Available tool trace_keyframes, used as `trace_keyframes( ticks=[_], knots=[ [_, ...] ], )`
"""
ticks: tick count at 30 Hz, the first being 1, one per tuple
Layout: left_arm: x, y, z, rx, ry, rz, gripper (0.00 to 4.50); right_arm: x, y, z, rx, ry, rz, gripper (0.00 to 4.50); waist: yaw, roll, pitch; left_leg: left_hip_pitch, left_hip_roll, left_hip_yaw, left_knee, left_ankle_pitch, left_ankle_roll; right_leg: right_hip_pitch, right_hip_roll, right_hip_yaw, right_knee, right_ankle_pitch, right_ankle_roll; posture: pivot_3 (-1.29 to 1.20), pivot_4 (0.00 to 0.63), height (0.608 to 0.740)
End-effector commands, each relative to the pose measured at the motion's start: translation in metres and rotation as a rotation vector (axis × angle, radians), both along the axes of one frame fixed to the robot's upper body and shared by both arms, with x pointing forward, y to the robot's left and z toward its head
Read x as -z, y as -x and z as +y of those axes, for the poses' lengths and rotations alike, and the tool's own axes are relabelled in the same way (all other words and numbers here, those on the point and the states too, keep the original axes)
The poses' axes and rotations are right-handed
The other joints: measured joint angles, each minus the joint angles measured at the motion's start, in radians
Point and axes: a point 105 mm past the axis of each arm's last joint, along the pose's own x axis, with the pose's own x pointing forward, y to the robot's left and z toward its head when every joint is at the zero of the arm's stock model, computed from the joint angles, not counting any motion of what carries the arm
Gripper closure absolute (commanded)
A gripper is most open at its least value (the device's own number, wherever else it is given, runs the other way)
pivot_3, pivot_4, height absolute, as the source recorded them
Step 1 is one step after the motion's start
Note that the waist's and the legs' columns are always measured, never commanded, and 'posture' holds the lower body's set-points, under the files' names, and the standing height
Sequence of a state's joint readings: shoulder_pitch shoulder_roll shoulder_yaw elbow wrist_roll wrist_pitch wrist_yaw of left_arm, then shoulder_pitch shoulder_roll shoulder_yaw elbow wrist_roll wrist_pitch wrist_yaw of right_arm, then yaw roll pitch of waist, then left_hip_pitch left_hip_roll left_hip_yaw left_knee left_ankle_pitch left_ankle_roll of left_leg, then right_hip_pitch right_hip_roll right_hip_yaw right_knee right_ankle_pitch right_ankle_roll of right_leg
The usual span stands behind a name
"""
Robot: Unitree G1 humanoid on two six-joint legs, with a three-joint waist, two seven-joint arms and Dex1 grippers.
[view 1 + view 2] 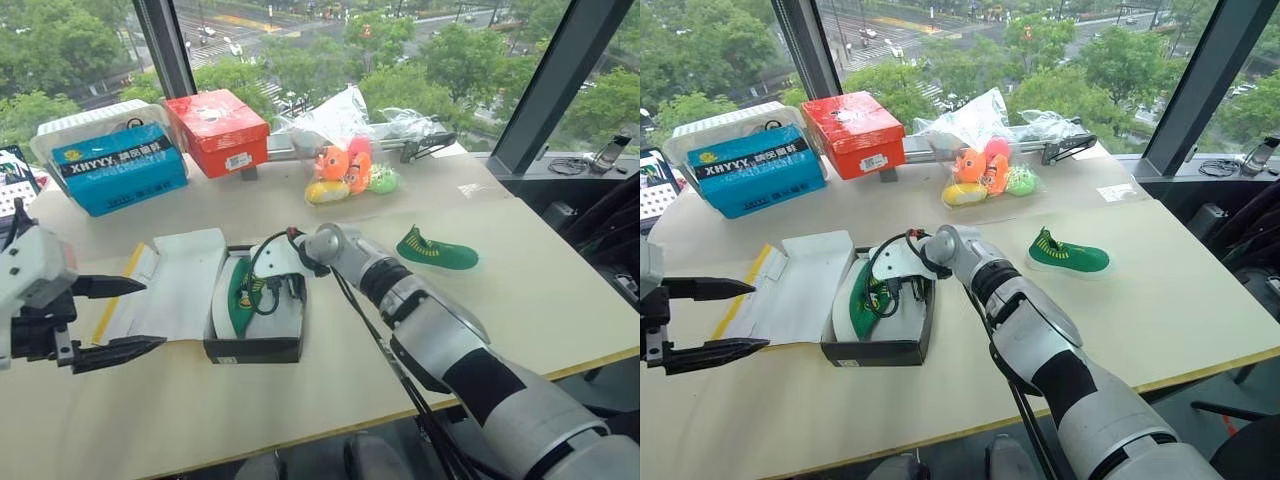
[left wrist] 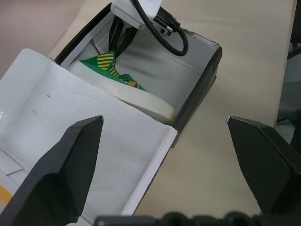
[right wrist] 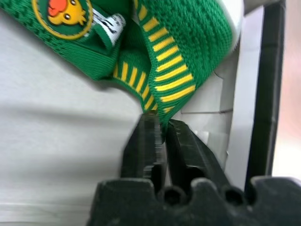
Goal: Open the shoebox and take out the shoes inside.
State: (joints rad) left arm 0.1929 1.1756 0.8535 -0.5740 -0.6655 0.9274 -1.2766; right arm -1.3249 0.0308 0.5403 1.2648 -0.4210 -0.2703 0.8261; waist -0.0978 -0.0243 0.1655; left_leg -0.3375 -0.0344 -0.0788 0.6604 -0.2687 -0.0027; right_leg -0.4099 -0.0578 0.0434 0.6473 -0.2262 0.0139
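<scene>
the flat cardboard shoebox (image 1: 255, 345) with black base and white inside lies open on the pale wooden table (image 1: 520, 290), its lid folded out flat toward the robot's left. inside it lies a small green knitted shoe (image 1: 240, 292) with a white sole and yellow-green stripes. the right pincer (image 3: 160, 134) reaches into the box, its two black fingers pinched together on the striped collar of that shoe. the second green shoe (image 1: 437, 251) sits on the table, well apart on the box's right. the left pincer (image 1: 105, 320) hovers spread wide beside the lid, holding nothing.
</scene>
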Motion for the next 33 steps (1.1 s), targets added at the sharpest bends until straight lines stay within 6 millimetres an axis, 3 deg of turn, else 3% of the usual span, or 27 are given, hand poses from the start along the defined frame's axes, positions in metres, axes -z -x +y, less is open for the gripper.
trace_keyframes(
  ticks=[1, 5, 10, 18, 26, 30, 33],
  knots=[
    [-0.007, -0.002, -0.001, 0.012, -0.023, -0.038, 0.00, 0.002, 0.000, 0.000, 0.013, -0.019, 0.015, 4.49, 0.000, -0.001, 0.000, -0.001, 0.000, 0.000, -0.001, 0.000, 0.000, -0.001, 0.000, 0.000, 0.000, 0.000, 0.000, 0.00, 0.150, 0.740],
    [-0.006, -0.002, -0.002, 0.016, -0.020, -0.036, 0.00, -0.007, 0.005, 0.007, -0.015, -0.087, 0.041, 4.49, -0.002, -0.002, -0.001, -0.011, 0.000, 0.000, -0.001, -0.001, -0.001, -0.012, 0.000, 0.000, 0.000, 0.000, -0.001, 0.00, 0.150, 0.740],
    [-0.005, -0.003, -0.001, 0.016, -0.027, -0.033, 0.00, -0.044, 0.028, 0.020, -0.161, -0.276, 0.212, 4.49, -0.001, -0.003, -0.001, -0.016, 0.001, 0.000, -0.001, -0.001, -0.001, -0.016, 0.000, 0.000, 0.000, 0.000, -0.001, 0.00, 0.150, 0.740],
    [-0.005, -0.007, -0.001, 0.030, -0.028, -0.037, 0.00, -0.095, 0.056, 0.012, -0.316, -0.442, 0.336, 4.49, 0.001, -0.004, 0.000, -0.032, 0.001, 0.000, 0.000, 0.000, -0.002, -0.033, -0.001, -0.001, 0.002, 0.000, -0.001, 0.00, 0.150, 0.740],
    [-0.006, -0.010, -0.001, 0.042, -0.033, -0.040, 0.00, -0.109, 0.079, 0.001, -0.384, -0.489, 0.435, 4.49, 0.003, -0.004, 0.000, -0.033, 0.001, 0.000, 0.000, -0.001, -0.002, -0.033, -0.002, -0.001, 0.001, 0.000, -0.001, 0.00, 0.150, 0.740],
    [-0.006, -0.012, -0.001, 0.050, -0.037, -0.041, 0.00, -0.108, 0.080, -0.004, -0.359, -0.504, 0.488, 4.49, 0.003, -0.004, 0.000, -0.033, 0.001, 0.000, 0.000, -0.001, -0.002, -0.033, -0.002, -0.001, 0.001, 0.000, -0.001, 0.00, 0.150, 0.740],
    [-0.006, -0.013, -0.001, 0.055, -0.037, -0.039, 0.00, -0.126, 0.081, -0.005, -0.366, -0.584, 0.509, 4.49, 0.004, -0.004, 0.000, -0.033, 0.001, 0.000, 0.000, -0.001, -0.002, -0.033, -0.002, -0.001, 0.001, 0.000, -0.001, 0.00, 0.150, 0.740]
  ],
)
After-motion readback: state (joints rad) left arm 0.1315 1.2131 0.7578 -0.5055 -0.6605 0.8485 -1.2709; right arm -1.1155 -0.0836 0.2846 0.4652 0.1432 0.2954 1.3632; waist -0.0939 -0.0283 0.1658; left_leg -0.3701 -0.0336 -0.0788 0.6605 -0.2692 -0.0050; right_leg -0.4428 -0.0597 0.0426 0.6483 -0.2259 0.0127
